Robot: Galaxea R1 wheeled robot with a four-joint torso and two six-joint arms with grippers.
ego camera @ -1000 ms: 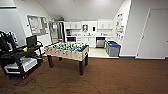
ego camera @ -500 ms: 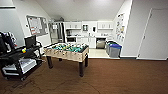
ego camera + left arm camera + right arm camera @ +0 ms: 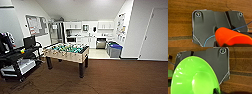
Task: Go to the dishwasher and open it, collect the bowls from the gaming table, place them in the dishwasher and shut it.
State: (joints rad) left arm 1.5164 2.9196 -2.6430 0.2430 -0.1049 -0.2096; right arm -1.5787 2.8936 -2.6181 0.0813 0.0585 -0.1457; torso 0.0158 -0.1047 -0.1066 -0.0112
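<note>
The dishwasher [image 3: 101, 43], with a steel front, stands far away in the kitchen at the end of the room, right of the white cupboards [image 3: 86, 41]. Nearer, on the left, is the foosball table [image 3: 67, 52] with a green field and dark legs, on brown floor [image 3: 120, 77]. The light green bowl [image 3: 194, 77], smooth and glossy plastic, is close before the right wrist, over the wooden floor. The orange bowl [image 3: 231, 36] is at the left wrist. Whether either claw is closed on its bowl, I cannot tell.
</note>
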